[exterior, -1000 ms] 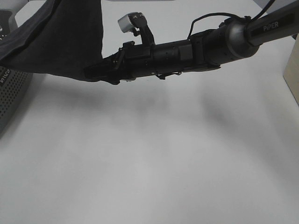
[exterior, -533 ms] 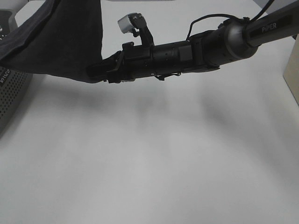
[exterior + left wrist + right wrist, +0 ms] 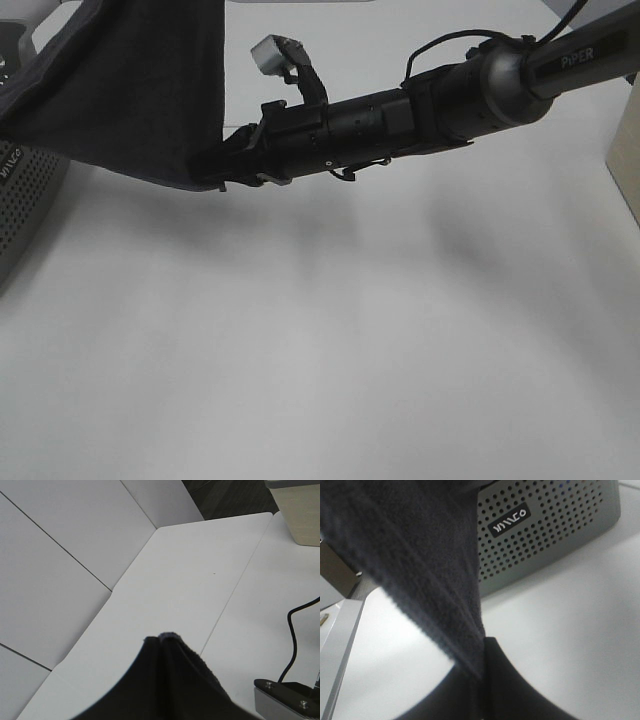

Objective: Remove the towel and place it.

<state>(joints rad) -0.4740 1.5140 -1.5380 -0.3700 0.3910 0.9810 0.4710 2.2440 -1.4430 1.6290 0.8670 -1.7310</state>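
Exterior high: right hand (image 3: 215,172) indistinct against towel (image 3: 140,90)

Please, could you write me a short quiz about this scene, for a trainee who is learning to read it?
1. True or false: the towel lies flat on the table.
2. The right end effector is: A open; B shut on the towel; C resting on the table.
3. Which grey perforated object stands at the high view's left edge?
Key: 1 false; 2 B; 3 the metal case.
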